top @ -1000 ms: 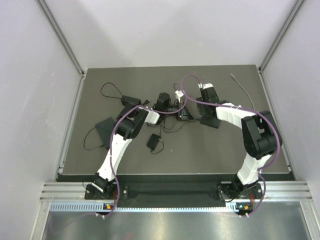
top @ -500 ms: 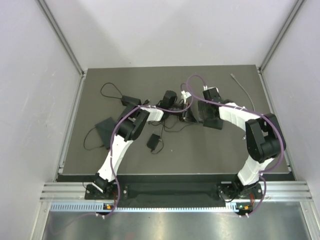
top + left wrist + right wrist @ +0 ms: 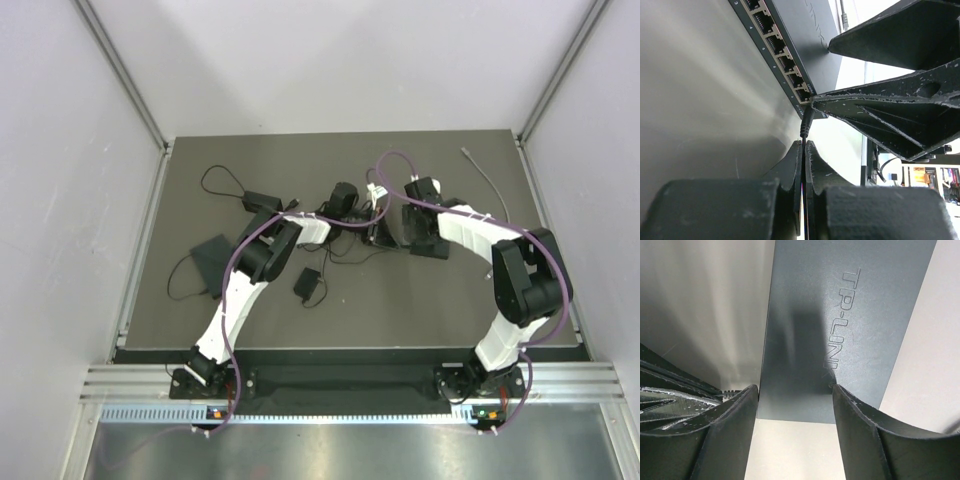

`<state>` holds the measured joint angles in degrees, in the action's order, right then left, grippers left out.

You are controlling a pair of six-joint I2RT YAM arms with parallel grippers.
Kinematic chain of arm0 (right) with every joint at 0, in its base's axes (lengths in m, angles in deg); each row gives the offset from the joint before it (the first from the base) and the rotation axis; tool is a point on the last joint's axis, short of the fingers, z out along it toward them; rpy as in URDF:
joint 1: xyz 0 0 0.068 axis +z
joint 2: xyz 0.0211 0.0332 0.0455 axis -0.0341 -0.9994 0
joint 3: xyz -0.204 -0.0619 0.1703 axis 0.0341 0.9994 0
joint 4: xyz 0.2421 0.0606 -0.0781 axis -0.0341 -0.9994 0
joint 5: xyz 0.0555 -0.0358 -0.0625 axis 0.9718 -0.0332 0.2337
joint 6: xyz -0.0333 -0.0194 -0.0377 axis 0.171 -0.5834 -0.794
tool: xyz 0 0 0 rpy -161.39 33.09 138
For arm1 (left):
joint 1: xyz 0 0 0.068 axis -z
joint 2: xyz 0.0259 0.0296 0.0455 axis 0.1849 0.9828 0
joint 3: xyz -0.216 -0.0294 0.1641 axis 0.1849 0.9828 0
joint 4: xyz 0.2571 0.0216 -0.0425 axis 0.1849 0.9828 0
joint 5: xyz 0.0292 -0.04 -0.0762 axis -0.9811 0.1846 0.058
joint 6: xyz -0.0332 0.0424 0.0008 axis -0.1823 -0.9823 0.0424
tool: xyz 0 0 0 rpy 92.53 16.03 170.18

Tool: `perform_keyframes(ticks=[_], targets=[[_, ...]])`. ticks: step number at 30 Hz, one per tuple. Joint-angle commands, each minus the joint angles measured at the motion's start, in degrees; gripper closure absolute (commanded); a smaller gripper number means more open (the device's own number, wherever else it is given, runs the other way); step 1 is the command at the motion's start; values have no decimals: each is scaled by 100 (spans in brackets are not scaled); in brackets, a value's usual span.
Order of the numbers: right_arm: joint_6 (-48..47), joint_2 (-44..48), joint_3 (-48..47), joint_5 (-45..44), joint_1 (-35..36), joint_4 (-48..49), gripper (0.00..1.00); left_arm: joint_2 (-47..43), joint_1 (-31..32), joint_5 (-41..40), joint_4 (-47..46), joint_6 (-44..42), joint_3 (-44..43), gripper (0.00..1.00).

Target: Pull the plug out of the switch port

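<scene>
The dark switch (image 3: 805, 35) (image 3: 840, 315) lies mid-table (image 3: 381, 233), its row of ports facing the left wrist view. A black plug (image 3: 806, 122) sits in the end port, its thin cable running back between my left gripper's (image 3: 804, 150) (image 3: 358, 214) fingers, which are shut on the cable just behind the plug. My right gripper (image 3: 795, 405) (image 3: 394, 226) stands open over the switch's end. One finger (image 3: 735, 430) is at the port edge beside the plug; the other (image 3: 865, 430) rests over the lettered top. Its fingers (image 3: 890, 115) fill the right of the left wrist view.
A small black adapter (image 3: 307, 284) lies in front of the left arm, a flat black box (image 3: 212, 255) at left and another adapter (image 3: 262, 201) behind it, all with loose thin cables. A grey cable (image 3: 485, 175) lies at the back right. Metal rails edge the table.
My left gripper has shifted right, closer to the switch, staying shut. The right gripper and the switch have also shifted slightly right, and its jaws opened a little wider.
</scene>
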<state>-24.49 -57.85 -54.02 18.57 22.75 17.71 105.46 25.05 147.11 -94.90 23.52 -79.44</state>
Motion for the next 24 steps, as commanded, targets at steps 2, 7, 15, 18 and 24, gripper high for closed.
perform_keyframes(ticks=[2, 7, 15, 18, 24], targets=[[-38, 90, -37, -466, 74, -299, 40, -2, 16, 136, -142, -36, -200, 100], [-275, 37, 323, -1115, 74, -290, 45, 24, -54, 22, -124, 61, -201, 100], [-513, 72, 702, -1952, 65, -88, 48, 7, -239, 48, -440, 342, 1, 100], [-574, 256, 842, -1865, 39, 79, 50, -37, -292, 57, -476, 387, 72, 100], [-662, 397, 956, -1935, -58, 219, 60, -98, -485, 39, -546, 422, 247, 100]])
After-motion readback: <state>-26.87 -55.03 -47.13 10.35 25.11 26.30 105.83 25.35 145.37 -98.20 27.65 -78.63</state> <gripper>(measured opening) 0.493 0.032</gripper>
